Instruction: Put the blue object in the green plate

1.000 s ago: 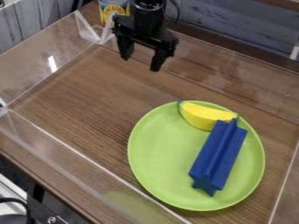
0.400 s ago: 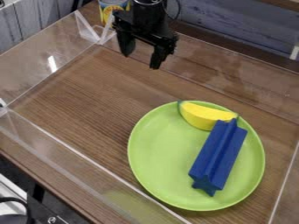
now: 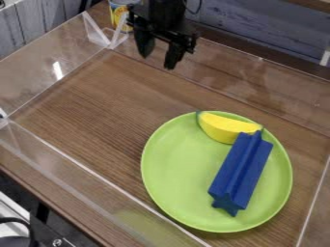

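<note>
The blue bar (image 3: 241,172) lies in the green plate (image 3: 168,181) beside the yellow wedge (image 3: 227,126), so the task looks done, with the jaws (image 3: 157,60) well apart from it, spread and holding nothing.

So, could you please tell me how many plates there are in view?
1: the green plate, on the wooden table, with the blue bar and the yellow wedge on it. I see no others.
</note>
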### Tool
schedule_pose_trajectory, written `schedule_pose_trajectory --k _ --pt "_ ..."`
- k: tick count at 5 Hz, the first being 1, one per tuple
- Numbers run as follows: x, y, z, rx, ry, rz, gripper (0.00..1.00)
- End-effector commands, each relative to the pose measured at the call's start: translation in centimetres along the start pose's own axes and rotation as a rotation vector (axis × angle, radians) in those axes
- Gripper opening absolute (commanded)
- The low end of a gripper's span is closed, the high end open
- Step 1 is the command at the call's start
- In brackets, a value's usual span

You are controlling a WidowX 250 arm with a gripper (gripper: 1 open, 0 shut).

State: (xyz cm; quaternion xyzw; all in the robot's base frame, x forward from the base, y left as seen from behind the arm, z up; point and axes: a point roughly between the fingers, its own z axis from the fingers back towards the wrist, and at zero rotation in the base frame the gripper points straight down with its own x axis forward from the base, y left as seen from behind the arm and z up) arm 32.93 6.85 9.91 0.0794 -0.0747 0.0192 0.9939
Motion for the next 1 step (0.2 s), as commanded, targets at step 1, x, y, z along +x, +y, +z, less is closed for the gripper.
schedule_pose_trajectory --k 1 --pt "0.69 1.08 1.35 0.020 -0.028 0.036 1.00"
